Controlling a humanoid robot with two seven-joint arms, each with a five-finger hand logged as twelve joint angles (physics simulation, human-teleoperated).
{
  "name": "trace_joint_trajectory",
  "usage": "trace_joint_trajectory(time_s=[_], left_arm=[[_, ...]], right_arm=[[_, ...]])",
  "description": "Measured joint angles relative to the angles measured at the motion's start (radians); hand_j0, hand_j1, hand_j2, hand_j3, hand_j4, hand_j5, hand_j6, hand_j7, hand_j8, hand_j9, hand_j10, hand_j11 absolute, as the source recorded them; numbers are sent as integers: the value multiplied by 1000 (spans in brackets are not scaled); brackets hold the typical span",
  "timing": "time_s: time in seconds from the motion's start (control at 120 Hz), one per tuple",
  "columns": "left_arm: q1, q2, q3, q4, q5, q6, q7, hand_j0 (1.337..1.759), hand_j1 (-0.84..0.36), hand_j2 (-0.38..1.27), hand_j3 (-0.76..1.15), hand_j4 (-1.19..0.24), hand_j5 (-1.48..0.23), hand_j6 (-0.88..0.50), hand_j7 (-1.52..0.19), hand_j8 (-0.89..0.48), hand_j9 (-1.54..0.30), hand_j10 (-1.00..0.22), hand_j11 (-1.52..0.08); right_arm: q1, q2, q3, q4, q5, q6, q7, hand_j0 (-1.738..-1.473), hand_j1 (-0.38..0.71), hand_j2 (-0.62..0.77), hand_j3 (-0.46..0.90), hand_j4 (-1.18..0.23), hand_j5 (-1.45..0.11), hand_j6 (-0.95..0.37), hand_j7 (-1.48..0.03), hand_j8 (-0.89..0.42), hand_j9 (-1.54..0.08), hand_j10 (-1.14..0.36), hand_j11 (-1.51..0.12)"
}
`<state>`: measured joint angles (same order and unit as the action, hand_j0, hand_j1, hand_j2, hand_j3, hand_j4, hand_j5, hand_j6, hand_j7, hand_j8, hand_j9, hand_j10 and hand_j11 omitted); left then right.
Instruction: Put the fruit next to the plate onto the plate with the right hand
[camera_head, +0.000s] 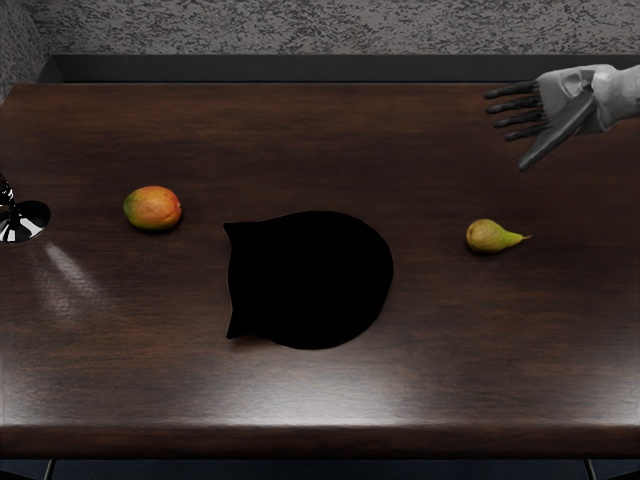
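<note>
Hovering above the far right corner of the dark brown wooden table (320, 400), the grey five-fingered right hand (545, 105) holds nothing. Its dark fingers (508, 92) are spread wide and point left, well clear of everything on the tabletop.

Near the middle of the table lies the flat black plate (310, 280), rounded on its right side and squarer on its left.

To its right, apart from the rim, the small yellow-green pear (488, 236) lies on its side, its narrow stem end pointing right and a brownish blush on its round end.

On the left, somewhat closer to the plate but not touching it, sits the oval mango (152, 208), red-orange on top and fading to green-yellow.

A shiny metal piece (20, 220) shows at the left edge; I cannot tell what it is.
</note>
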<state>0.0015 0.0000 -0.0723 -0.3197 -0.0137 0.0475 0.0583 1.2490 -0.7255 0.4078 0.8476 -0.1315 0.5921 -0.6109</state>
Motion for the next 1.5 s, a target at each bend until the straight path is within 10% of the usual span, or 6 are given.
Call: trace_joint_trajectory(time_s=[0.208,0.492,0.667,1.008,1.5], left_arm=[[0,0,0,0,0,0,0,1658,346,0,0,-2,-3,-2,-3,-2,-3,-2,-3],[0,0,0,0,0,0,0,1658,346,0,0,-2,-3,-2,-3,-2,-3,-2,-3],[0,0,0,0,0,0,0,1658,346,0,0,-2,-3,-2,-3,-2,-3,-2,-3],[0,0,0,0,0,0,0,1658,346,0,0,-2,-3,-2,-3,-2,-3,-2,-3],[0,0,0,0,0,0,0,1658,346,0,0,-2,-3,-2,-3,-2,-3,-2,-3]], right_arm=[[2,31,-54,-7,1,17,0,-1658,-318,7,0,-32,-42,-35,-42,-32,-42,-31,-42],[391,283,-811,20,-29,-214,0,-1658,-326,-1,0,-22,-27,-23,-27,-22,-27,-21,-27],[495,245,-927,292,-68,-486,0,-1658,-326,-3,0,-22,-27,-23,-26,-22,-26,-21,-26],[522,214,-1032,651,-123,-815,0,-1658,-326,-3,0,-21,-26,-22,-26,-22,-26,-21,-26],[394,211,-1043,703,-293,-1081,0,-1658,-320,-4,0,-26,-33,-27,-33,-27,-33,-26,-33]])
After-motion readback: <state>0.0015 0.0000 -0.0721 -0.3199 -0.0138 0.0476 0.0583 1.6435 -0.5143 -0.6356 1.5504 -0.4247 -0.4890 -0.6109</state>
